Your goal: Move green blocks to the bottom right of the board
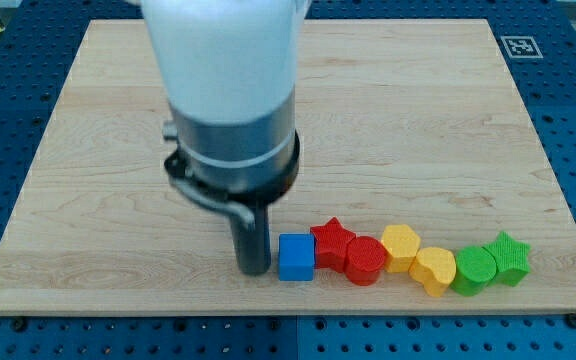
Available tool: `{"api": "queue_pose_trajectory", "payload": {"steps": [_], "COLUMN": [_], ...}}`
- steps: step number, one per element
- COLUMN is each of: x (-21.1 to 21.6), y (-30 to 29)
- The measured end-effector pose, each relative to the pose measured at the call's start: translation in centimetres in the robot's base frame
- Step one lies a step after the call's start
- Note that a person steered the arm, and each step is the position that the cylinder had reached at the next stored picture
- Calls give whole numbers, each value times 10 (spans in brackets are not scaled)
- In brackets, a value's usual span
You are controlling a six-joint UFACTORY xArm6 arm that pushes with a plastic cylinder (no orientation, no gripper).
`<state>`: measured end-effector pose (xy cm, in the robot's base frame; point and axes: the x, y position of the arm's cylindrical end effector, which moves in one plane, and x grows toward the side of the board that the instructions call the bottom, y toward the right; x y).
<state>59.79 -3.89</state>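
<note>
A green round block (473,269) and a green star block (509,257) lie side by side near the board's bottom right. They end a row along the view's bottom: blue cube (296,257), red star (332,241), red round block (365,260), yellow block (401,246), yellow heart (435,270). My tip (254,268) stands just left of the blue cube, close to it or touching it, far left of the green blocks.
The wooden board (118,120) lies on a blue perforated table. A black-and-white marker (521,46) sits off the board's top right corner. The arm's wide white and grey body (230,90) hides part of the board's upper middle.
</note>
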Motion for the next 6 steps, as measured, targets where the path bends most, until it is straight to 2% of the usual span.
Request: {"api": "queue_pose_trajectory", "payload": {"steps": [1, 2, 3, 4, 6], "x": [21, 21, 19, 0, 20], "y": [7, 23, 96, 138, 147]}}
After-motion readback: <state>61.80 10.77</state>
